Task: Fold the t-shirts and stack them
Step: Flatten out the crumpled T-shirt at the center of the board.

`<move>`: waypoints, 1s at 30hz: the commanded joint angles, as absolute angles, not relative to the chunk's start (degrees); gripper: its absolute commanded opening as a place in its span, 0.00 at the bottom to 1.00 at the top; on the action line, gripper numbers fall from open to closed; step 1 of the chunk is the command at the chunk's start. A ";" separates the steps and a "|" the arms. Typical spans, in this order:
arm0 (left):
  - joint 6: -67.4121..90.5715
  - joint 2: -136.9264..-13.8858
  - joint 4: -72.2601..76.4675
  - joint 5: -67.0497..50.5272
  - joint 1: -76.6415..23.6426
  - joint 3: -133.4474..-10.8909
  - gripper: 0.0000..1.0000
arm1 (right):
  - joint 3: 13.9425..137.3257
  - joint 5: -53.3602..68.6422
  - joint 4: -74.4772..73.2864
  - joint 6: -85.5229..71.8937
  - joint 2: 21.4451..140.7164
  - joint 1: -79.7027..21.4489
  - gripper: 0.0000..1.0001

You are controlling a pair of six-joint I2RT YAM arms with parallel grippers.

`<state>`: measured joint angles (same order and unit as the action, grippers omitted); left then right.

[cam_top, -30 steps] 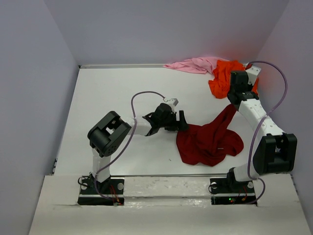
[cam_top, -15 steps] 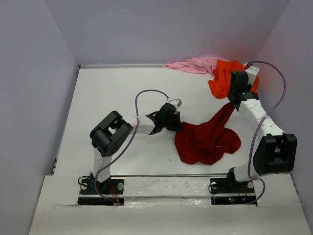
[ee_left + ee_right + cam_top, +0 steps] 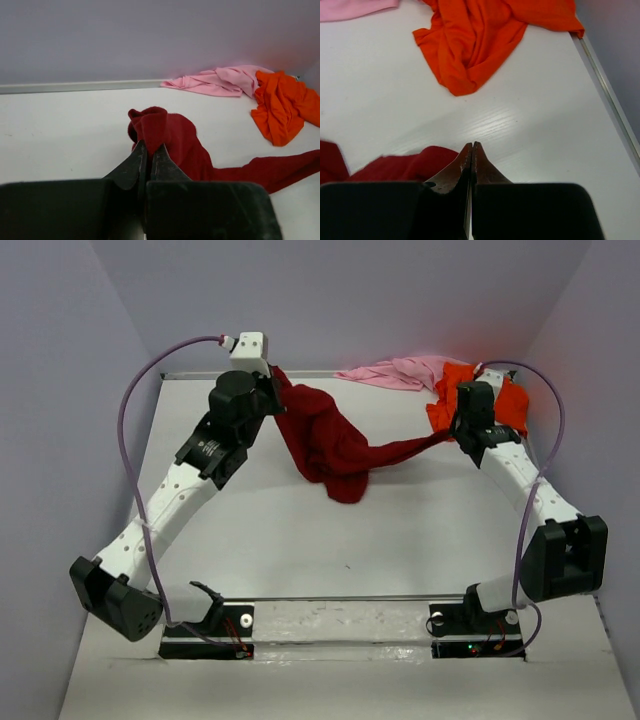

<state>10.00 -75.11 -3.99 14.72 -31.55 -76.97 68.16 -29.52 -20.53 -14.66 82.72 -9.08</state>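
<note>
From above, my left gripper (image 3: pixel 272 382), open a second ago, now clenches the red shirt (image 3: pixel 330 445) at far left, stretching it across to my right gripper (image 3: pixel 455 430); the left wrist view shows cloth pinched, the right wrist view likewise, so I judge spreading can start.

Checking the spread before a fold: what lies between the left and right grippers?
The dark red t-shirt, pinched by the left gripper and right gripper, spans the stretch between them; the top view shows it.

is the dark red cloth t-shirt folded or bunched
Bunched: the dark red cloth t-shirt stretches crumpled between the left gripper and the right gripper, both shut on it.
</note>
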 commanded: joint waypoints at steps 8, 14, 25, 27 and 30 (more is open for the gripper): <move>1.58 -68.91 -10.11 22.50 -32.70 -77.96 0.00 | 75.85 -13.27 -19.60 -12.31 72.43 -10.90 0.00; 3.16 -63.30 -11.07 25.48 -32.70 -76.29 0.00 | 76.29 -12.83 -20.30 -11.78 65.06 -10.90 0.00; 6.76 -56.25 -16.00 24.70 -32.78 -79.98 0.00 | 85.94 -14.85 -29.08 -9.49 60.21 -10.90 0.00; 7.38 -56.60 -15.12 24.26 -32.78 -79.11 0.00 | 87.53 -15.12 -29.88 -9.40 60.29 -10.90 0.00; 6.77 -60.02 -14.15 27.32 -32.78 -77.17 0.00 | 90.08 -17.57 -30.06 -10.02 62.39 -10.90 0.00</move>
<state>6.50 -56.97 -16.08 25.02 -32.58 -77.60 85.82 -14.85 -29.08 -10.72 61.56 -10.59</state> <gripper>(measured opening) 0.044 0.009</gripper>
